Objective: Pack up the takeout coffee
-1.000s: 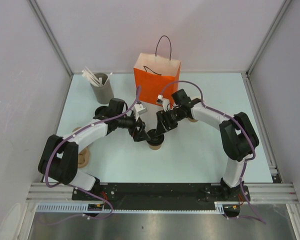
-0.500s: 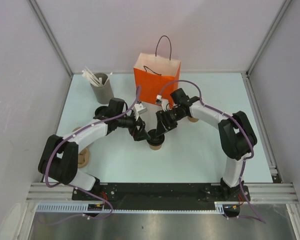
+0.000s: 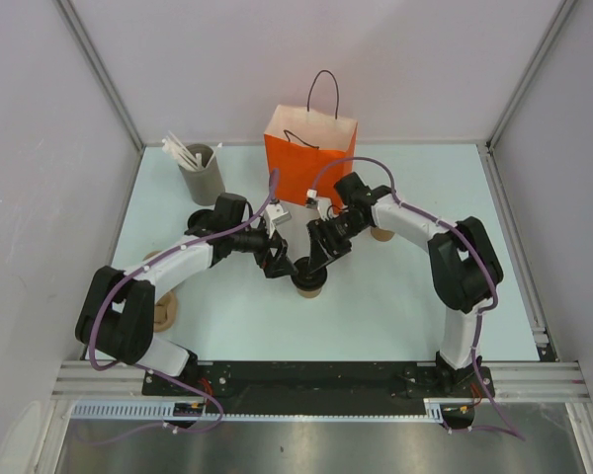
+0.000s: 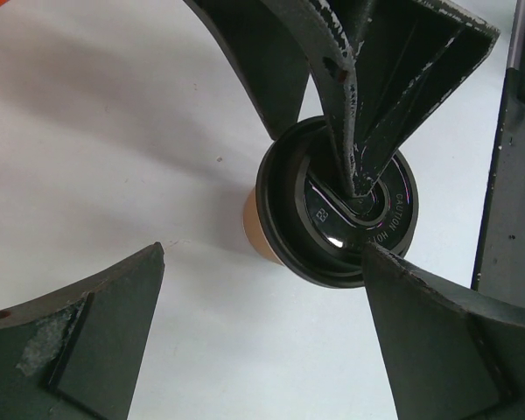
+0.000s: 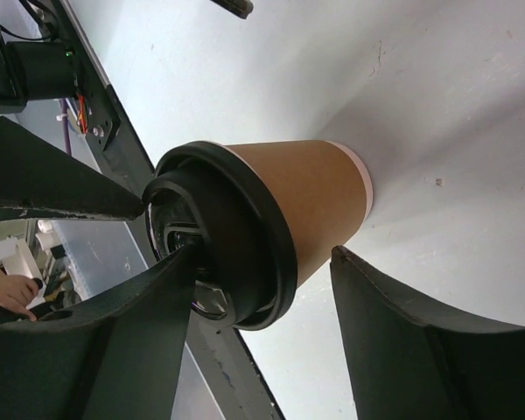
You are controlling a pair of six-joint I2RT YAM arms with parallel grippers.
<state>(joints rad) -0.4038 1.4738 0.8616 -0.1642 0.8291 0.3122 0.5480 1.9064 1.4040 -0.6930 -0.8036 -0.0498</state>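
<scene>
Top view: the takeout coffee (image 3: 308,284) stands upright on the counter (image 3: 415,296), in front of the orange bag (image 3: 311,163) on the arm-base side, outside it. The L gripper (image 3: 282,267) reaches it from the bag's left-front and the R gripper (image 3: 316,259) from its right-front; both meet at the cup. A grey holder (image 3: 202,176) w/ white sticks sits left of the bag.

Left wrist view: L jaws are released and spread wide, one finger (image 4: 87,341) at the near edge of the coffee's lid, the other off to the left over bare counter. The black lid is on, w/ tan wall below. One R finger tip rests on the lid top; the other drops behind the cup.

Right wrist view: R jaws straddle the coffee (image 5: 306,201), one finger (image 5: 114,332) on the lid top, the other just beside the tan wall. We can't tell if they clamp it or only bracket it.
</scene>
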